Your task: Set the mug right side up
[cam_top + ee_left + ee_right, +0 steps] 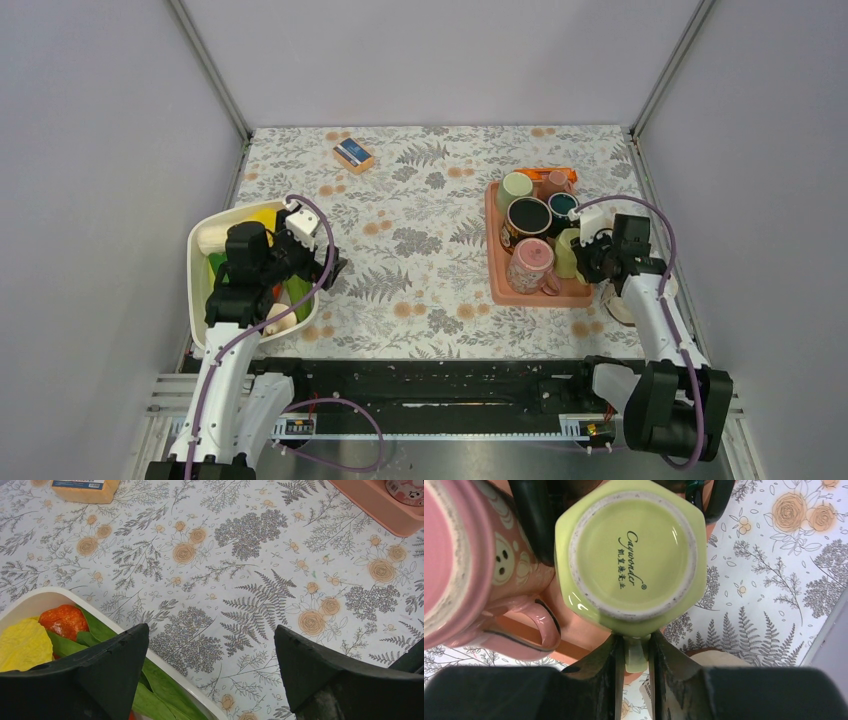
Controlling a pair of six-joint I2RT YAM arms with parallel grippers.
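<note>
A lime-green mug (pixel 631 555) stands upside down at the right edge of the pink tray (pixel 540 298), its unglazed base ring and printed mark facing up. My right gripper (pixel 635 655) is shut on the mug's handle (pixel 636 659), one finger on each side of it. From above, that green mug (pixel 567 252) sits just left of the right gripper (pixel 588 256). My left gripper (pixel 211 630) hangs open over the tablecloth beside the white basin (pixel 60 592), with nothing between its fingers; in the top view the left gripper (pixel 335 268) is far from the tray.
The tray also holds a pink mug (pixel 530 265) standing upside down, a dark mug (pixel 528 215), a pale green mug (pixel 515 187) and a teal one (pixel 562 205). The pink mug (pixel 454 565) nearly touches the green one. A wooden coaster (pixel 620 305) lies right of the tray. A sponge (pixel 353 154) lies far back.
</note>
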